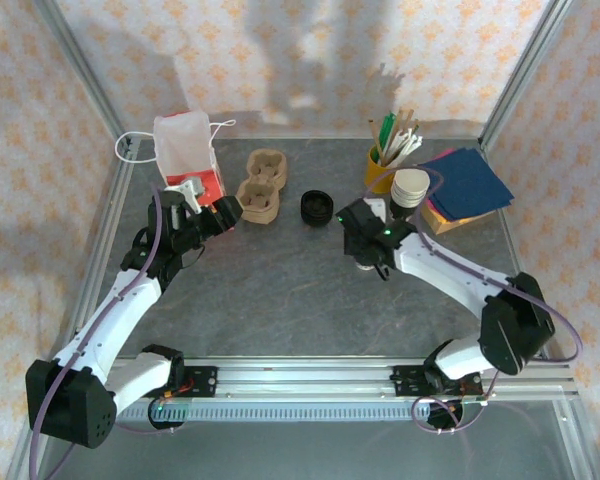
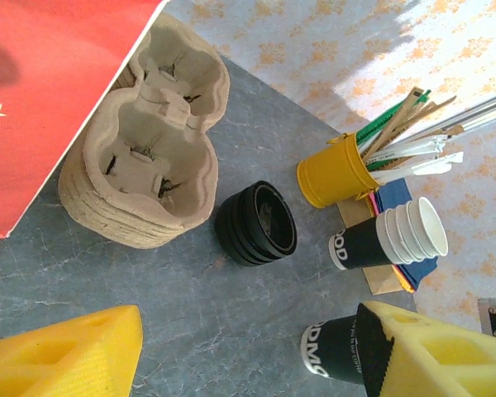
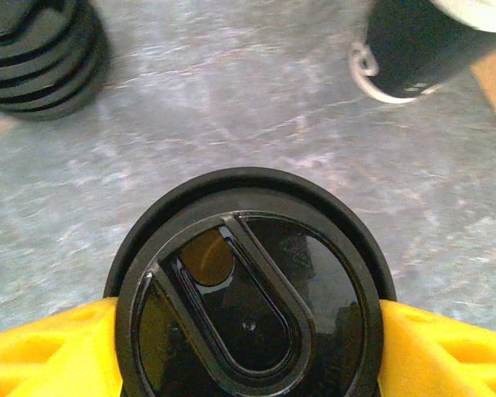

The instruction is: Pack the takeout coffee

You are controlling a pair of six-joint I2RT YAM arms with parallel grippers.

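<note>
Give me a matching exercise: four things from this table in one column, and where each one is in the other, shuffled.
Things
1. lidded cup
2. stack of black lids
3. yellow cup
4. pulp carriers

Places
a. beside the red bag
b. in the right gripper
c. next to the stacked paper cups, full of stirrers
d. standing free between the carriers and the yellow cup

Pairs: 1-b, 2-d, 3-c, 4-a
</note>
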